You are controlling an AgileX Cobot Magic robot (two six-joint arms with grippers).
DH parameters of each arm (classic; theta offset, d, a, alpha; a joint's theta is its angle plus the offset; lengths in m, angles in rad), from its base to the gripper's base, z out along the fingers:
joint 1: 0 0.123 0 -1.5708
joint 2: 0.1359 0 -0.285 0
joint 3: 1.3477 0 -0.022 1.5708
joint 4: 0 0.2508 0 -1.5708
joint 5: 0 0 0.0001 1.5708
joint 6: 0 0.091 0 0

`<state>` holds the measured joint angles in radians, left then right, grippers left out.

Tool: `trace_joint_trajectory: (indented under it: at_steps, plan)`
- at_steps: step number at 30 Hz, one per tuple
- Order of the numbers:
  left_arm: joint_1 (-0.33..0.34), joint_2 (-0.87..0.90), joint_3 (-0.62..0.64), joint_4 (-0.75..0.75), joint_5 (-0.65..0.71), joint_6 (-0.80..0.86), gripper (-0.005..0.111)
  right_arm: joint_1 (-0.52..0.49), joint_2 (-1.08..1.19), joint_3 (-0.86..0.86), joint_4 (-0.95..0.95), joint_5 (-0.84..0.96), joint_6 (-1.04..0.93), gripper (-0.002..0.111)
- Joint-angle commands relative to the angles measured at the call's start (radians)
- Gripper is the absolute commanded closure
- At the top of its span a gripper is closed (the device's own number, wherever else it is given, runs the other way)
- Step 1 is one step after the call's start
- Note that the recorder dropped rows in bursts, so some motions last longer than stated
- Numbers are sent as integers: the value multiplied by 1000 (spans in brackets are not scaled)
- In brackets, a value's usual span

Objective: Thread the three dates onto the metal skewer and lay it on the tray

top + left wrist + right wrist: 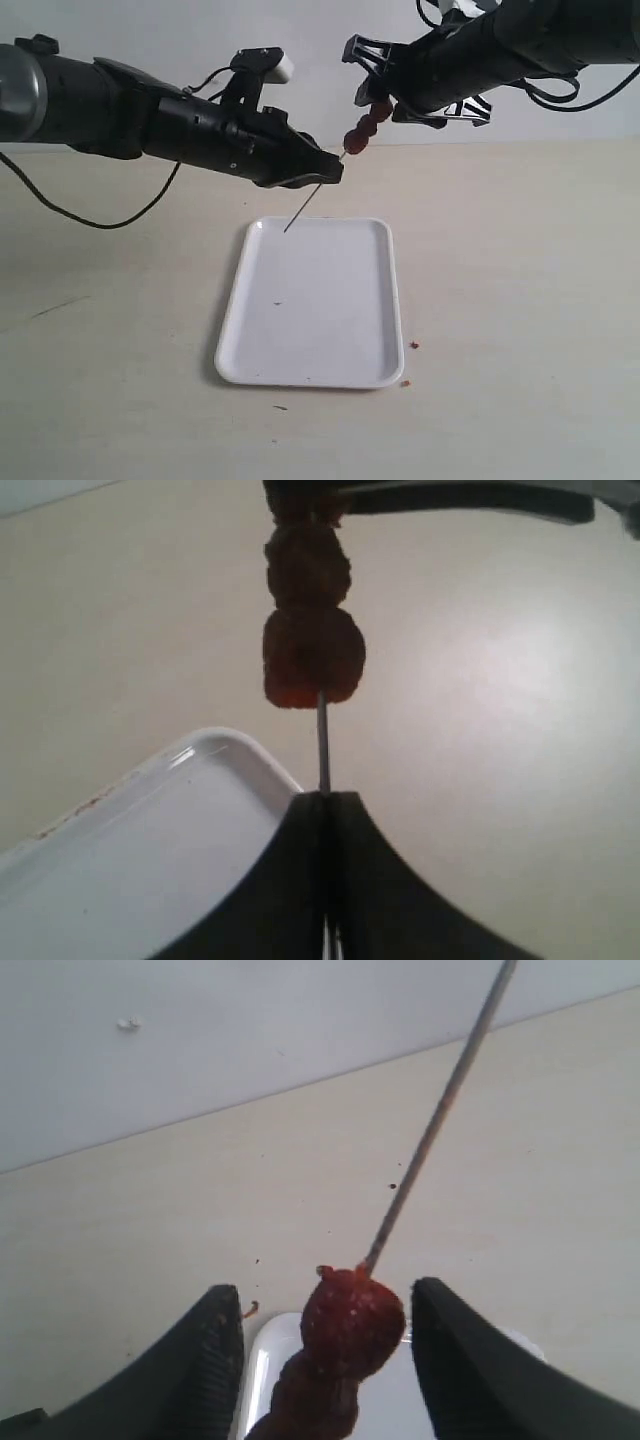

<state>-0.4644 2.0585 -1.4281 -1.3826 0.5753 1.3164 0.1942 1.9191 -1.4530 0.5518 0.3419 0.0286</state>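
table (pixel 520 300): pale, across the lower frame
tray (pixel 310 300): white, flat on the table, lower centre
left gripper (pixel 335 170): in from upper left, clamped shut on the skewer
right gripper (pixel 322 1305): upper right, jaws spread either side of the dates
skewer (pixel 303 210): tilted in mid-air over the tray's far edge
dates (pixel 366 125): three, threaded on the skewer's upper end, upper centre
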Motion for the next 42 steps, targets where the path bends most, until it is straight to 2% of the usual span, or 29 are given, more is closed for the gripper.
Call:
trace_joint_trajectory:
  at_steps: [1, 5, 8, 9, 11, 13, 14, 18, 20, 22, 26, 29, 31, 35, 42]
  plan:
    - [-3, 2, -5, 21, -20, -31, 107, 1, -28, 0, -19, -20, -10, 55]
    - [19, -14, -5, 216, -21, -173, 107, -10, -104, 0, -130, -28, 1, 55]
    - [29, -60, -5, 528, 3, -489, 107, -26, -168, 0, -322, 53, 27, 58]
    - [29, -72, -5, 603, 28, -589, 107, -27, -185, 0, -382, 98, 27, 65]
    - [24, -77, -5, 641, 60, -665, 107, -27, -200, 1, -486, 156, 27, 85]
    - [24, -77, -2, 631, 60, -701, 107, -27, -218, 27, -531, 164, 25, 104]
    - [22, -77, 10, 614, 54, -701, 107, -27, -236, 59, -557, 136, 25, 108]
    - [22, -77, 101, 517, -74, -693, 107, -27, -354, 265, -576, -134, 46, 108]
    - [12, -77, 183, 432, -160, -662, 107, -27, -461, 439, -576, -402, 97, 108]
    - [-18, -77, 256, 332, -259, -607, 107, -27, -552, 612, -576, -638, 75, 108]
    - [-90, -77, 313, 252, -392, -606, 107, -27, -636, 781, -576, -843, -66, 108]
    - [-161, -77, 316, 239, -417, -620, 107, -27, -657, 919, -588, -1141, -95, 108]
    - [-188, -77, 316, 230, -436, -631, 107, -25, -657, 974, -588, -1249, -126, 108]
    - [-223, -77, 316, 217, -457, -695, 107, -25, -657, 1031, -588, -1394, -159, 108]
    - [-244, -77, 351, 217, -503, -775, 107, -25, -657, 1039, -592, -1413, -159, 108]
